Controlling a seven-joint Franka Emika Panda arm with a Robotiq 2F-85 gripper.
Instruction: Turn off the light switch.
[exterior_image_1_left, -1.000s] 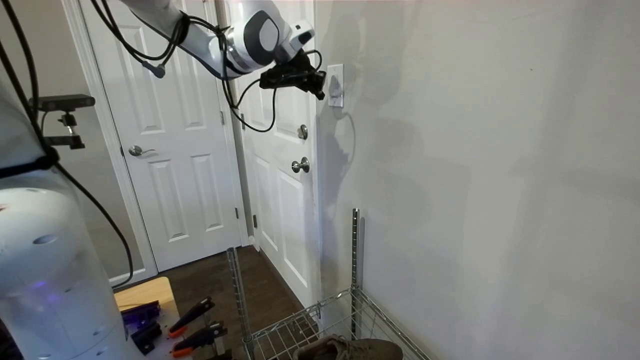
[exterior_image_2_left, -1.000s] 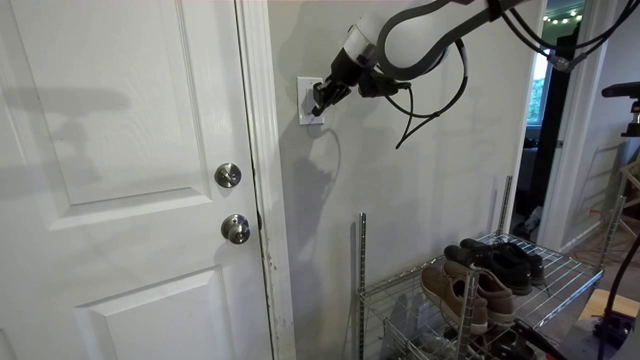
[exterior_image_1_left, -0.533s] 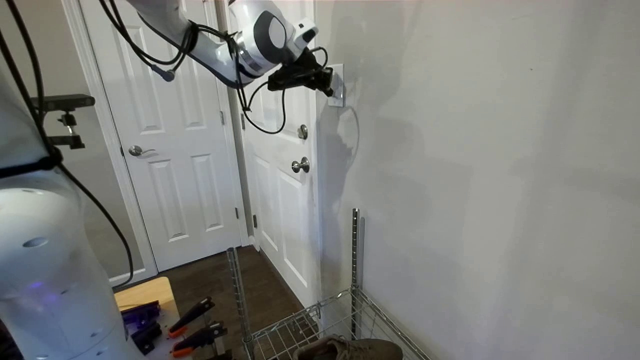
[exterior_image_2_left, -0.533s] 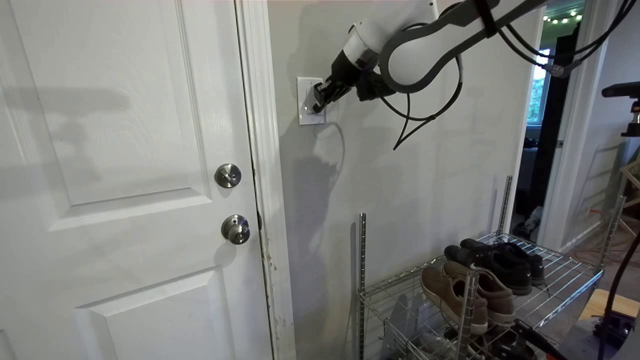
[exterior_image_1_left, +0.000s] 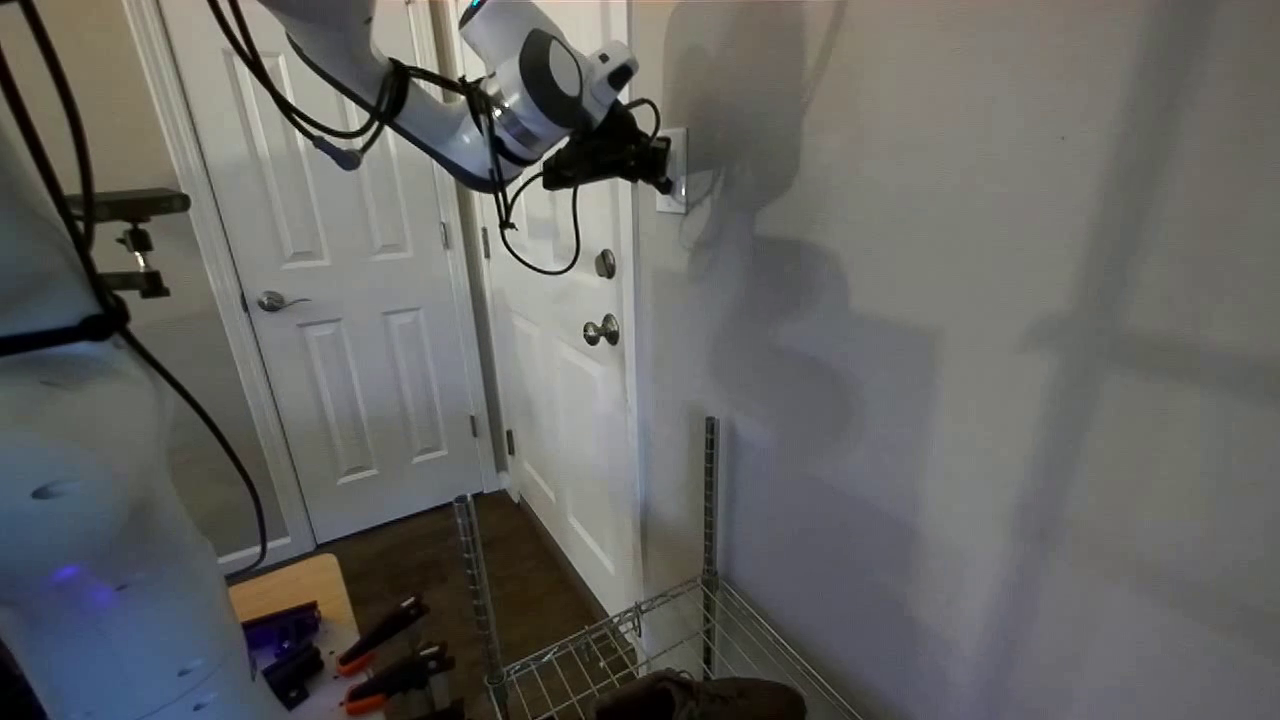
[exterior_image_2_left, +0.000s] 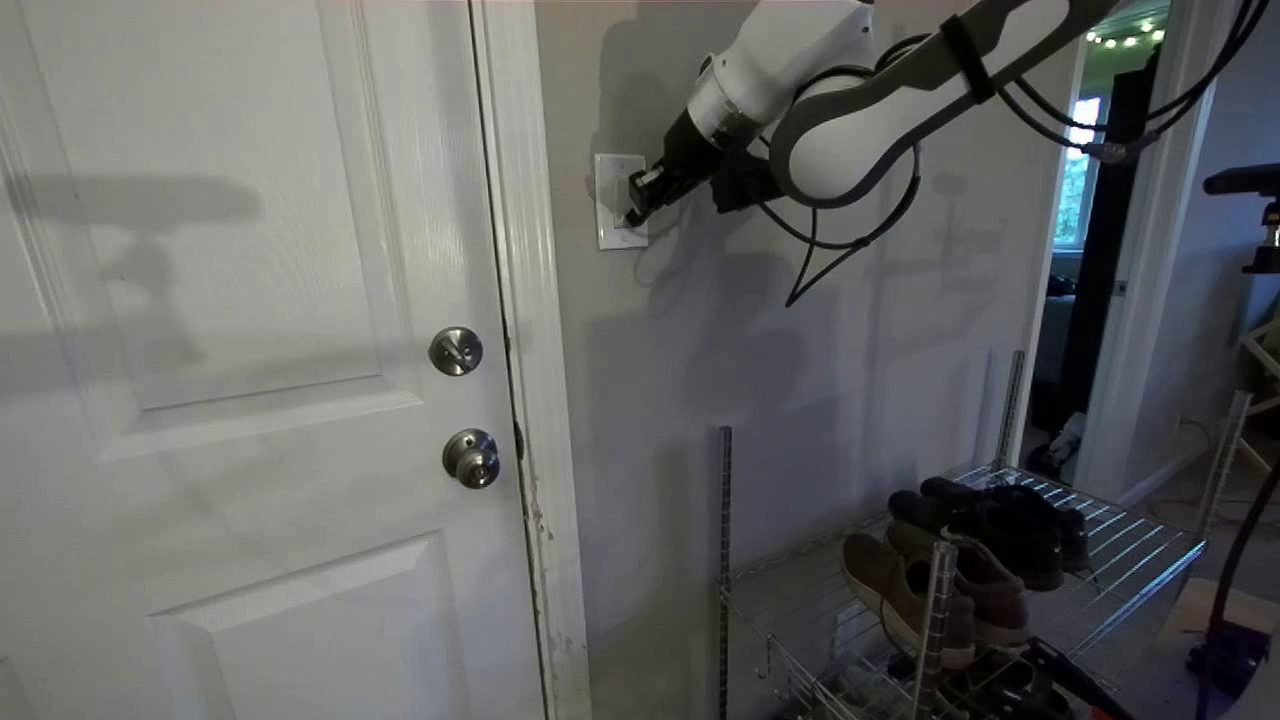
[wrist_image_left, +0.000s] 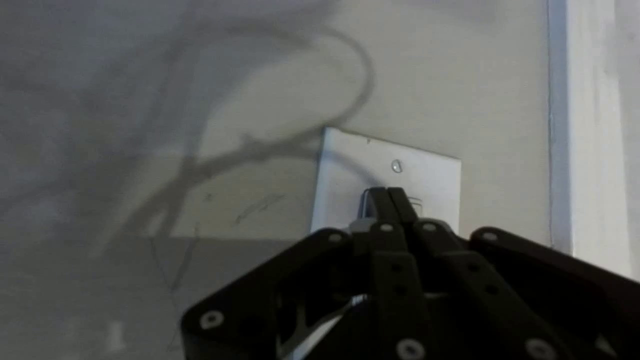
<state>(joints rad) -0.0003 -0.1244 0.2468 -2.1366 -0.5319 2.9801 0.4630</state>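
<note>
The light switch is a white upright wall plate in both exterior views (exterior_image_1_left: 680, 150) (exterior_image_2_left: 609, 205), and it also shows in the wrist view (wrist_image_left: 430, 175), with a screw and part of its rocker frame. My black gripper shows in both exterior views (exterior_image_1_left: 666, 182) (exterior_image_2_left: 635, 210) and in the wrist view (wrist_image_left: 388, 191). Its two fingers are shut together with nothing seen between them. The fingertips are at the rocker in the middle of the plate and appear to touch it. The fingers hide most of the rocker.
A white door with a round metallic knob (exterior_image_2_left: 471, 458) and a deadbolt (exterior_image_2_left: 455, 351) stands beside the switch. A wire rack (exterior_image_2_left: 1130, 590) with brown shoes (exterior_image_2_left: 905, 590) and black shoes (exterior_image_2_left: 1000, 530) stands below along the wall. Clamps (exterior_image_1_left: 400, 675) lie near the robot's base.
The gripper has moved slightly closer to the switch plate, and its fingertips are now at the rocker. Between half a second ago and now the room has become darker, and shadows on the wall have changed.
</note>
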